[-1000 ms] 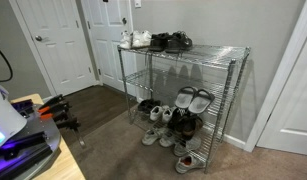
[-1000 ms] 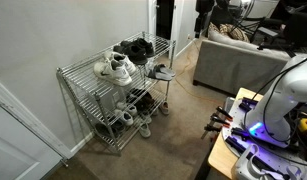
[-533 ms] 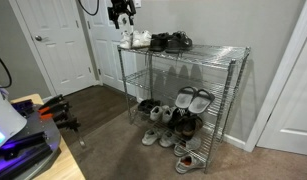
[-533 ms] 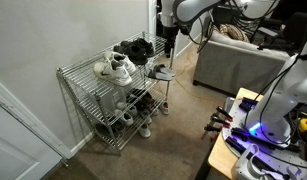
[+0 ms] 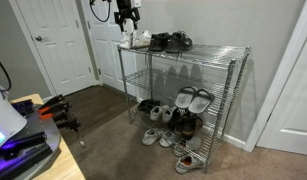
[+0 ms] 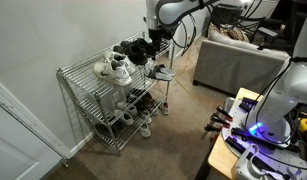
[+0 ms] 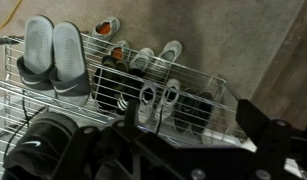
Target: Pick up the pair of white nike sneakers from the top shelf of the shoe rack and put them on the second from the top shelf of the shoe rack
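Note:
The white sneakers sit on the top shelf of the wire shoe rack, next to black shoes. Both pairs also show in the other exterior view, the white sneakers and the black shoes. My gripper hangs just above the rack's end near the door, fingers down, touching nothing; it also shows in an exterior view. In the wrist view the gripper is open and empty, looking down through the wire shelves. A black shoe lies below it; I cannot make out the white sneakers there.
The second shelf is mostly bare. Grey slippers and several sneakers fill the lower shelves and floor. A white door stands beside the rack, a sofa behind it, and a cluttered table in front.
One second ago my arm was higher and off to the side. It has swung in over the rack's door end and now hangs just above the top shelf.

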Robot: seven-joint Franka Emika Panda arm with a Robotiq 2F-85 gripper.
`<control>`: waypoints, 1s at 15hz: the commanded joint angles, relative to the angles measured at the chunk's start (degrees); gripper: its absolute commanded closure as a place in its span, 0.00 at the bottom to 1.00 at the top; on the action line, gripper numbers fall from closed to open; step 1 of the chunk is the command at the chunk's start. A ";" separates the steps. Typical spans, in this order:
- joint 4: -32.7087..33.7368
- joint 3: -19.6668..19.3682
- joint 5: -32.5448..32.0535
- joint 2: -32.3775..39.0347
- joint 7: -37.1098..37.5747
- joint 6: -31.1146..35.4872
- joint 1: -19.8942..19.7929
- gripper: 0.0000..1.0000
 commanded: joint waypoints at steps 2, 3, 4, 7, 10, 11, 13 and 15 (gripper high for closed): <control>4.83 3.22 9.88 3.69 -3.91 1.34 0.72 0.00; 5.34 4.05 11.43 4.37 -4.52 1.36 1.26 0.00; 6.02 4.73 12.69 5.02 -5.26 1.07 1.58 0.00; 8.70 6.16 14.52 7.67 -6.59 0.34 2.84 0.00; 11.11 6.84 14.37 9.85 -7.10 2.37 4.15 0.00; 12.02 7.04 14.05 10.70 -7.44 3.97 4.55 0.00; 13.53 7.45 13.94 12.34 -8.88 6.71 4.97 0.00; 13.98 7.28 13.24 13.40 -9.08 12.29 5.56 0.00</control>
